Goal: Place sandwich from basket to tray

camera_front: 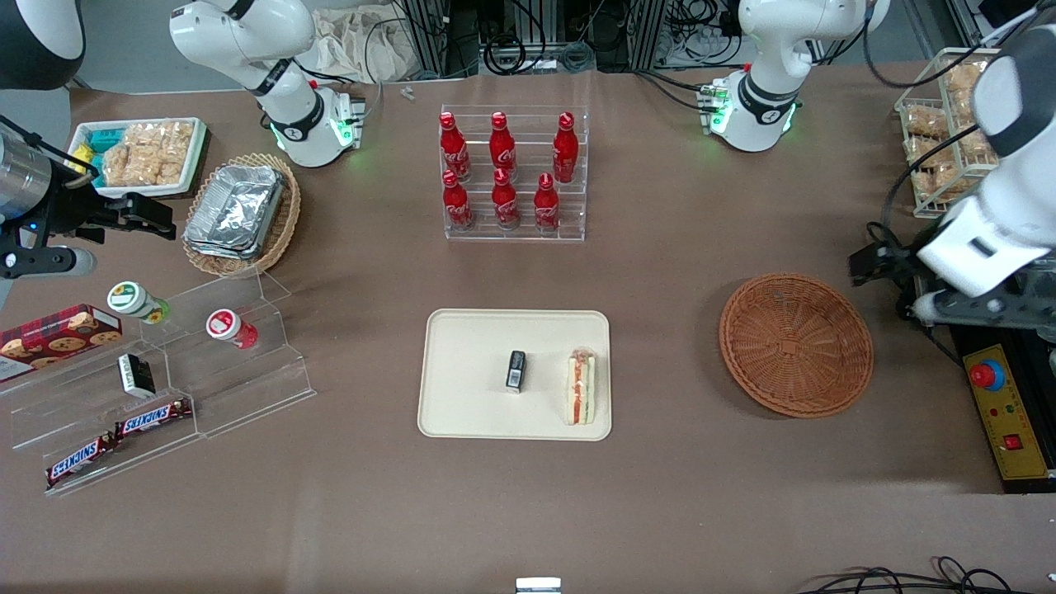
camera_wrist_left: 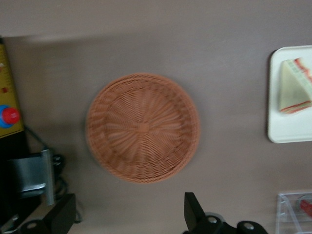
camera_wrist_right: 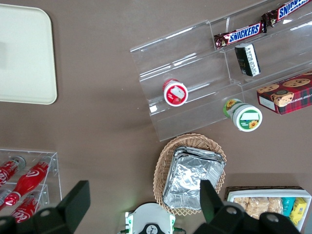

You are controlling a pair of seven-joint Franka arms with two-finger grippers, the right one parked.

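The left arm's jaws (camera_wrist_left: 129, 219) hang spread wide and empty above the round reddish-brown wicker basket (camera_front: 796, 344), which holds nothing. The triangular white-bread sandwich (camera_front: 582, 386) already lies on the flat cream tray (camera_front: 470, 346), near a small black packet (camera_front: 516, 370); the job looks done.

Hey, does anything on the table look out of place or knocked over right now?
Not really. The sandwich lies on the tray beside a small dark packet, the basket sits upright, and the open gripper hangs above it.
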